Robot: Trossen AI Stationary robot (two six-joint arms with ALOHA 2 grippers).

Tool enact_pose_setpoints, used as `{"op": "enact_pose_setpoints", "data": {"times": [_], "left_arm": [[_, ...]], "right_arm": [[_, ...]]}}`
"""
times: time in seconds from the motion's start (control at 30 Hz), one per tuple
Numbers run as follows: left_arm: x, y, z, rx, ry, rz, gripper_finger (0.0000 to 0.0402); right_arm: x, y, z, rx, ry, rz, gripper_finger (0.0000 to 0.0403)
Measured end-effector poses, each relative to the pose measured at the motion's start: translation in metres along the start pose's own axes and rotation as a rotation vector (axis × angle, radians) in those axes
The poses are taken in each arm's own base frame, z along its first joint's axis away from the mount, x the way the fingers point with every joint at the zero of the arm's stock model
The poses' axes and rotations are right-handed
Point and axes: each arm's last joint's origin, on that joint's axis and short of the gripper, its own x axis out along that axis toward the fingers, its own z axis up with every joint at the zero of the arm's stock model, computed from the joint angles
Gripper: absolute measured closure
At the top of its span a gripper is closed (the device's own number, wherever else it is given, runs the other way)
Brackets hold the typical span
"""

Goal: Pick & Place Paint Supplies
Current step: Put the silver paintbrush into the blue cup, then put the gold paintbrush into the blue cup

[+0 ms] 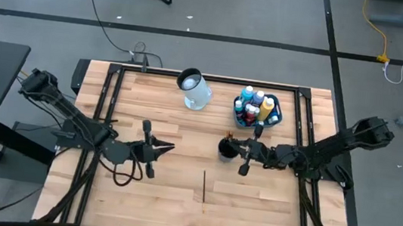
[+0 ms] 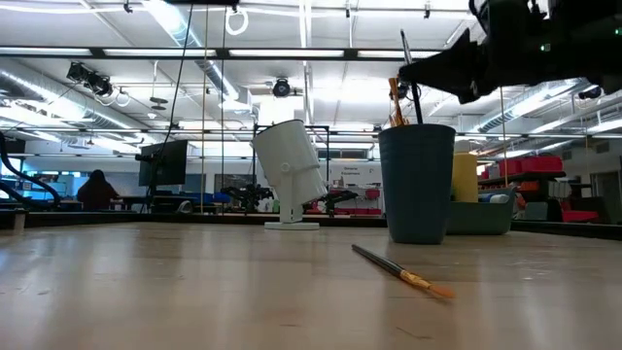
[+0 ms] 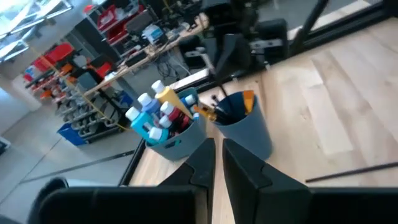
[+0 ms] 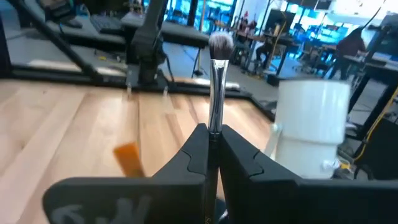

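My right gripper (image 1: 234, 143) (image 4: 210, 142) is above the dark blue cup (image 1: 224, 151) (image 2: 418, 185) and is shut on a thin paintbrush (image 4: 216, 93) with a silver ferrule and pale bristles. Other brushes (image 2: 396, 102) stand in the cup. One dark-handled brush with an orange tip (image 1: 204, 185) (image 2: 400, 273) lies flat on the table in front of the cup. Several white-capped paint bottles (image 1: 255, 105) (image 3: 155, 115) stand in the teal tub (image 1: 277, 118). My left gripper (image 1: 169, 150) (image 3: 217, 163) hangs shut and empty left of the cup. My right gripper pinches the brush between its two fingertips on the shaft just below the ferrule (image 4: 213, 127). The fingers come from the table's right, roughly level, and lie across the brush. The brush stands nearly upright, bristles up (image 2: 404, 39), its lower end down in the cup's mouth.
A pale white jug (image 1: 194, 89) (image 2: 290, 175) stands tilted on its base at the far middle of the table. The tub stands behind and to the right of the cup. A black frame runs around the wooden table top (image 1: 176, 201).
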Motion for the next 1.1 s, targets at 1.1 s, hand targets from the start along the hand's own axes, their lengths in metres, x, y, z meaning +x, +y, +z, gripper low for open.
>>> {"op": "enact_pose_setpoints", "data": {"times": [1.1], "left_arm": [[0.003, -0.011, -0.035, -0.137, 0.014, -0.114, 0.036]], "right_arm": [[0.01, 0.076, 0.072, -0.05, -0.115, 0.411, 0.0244]]}}
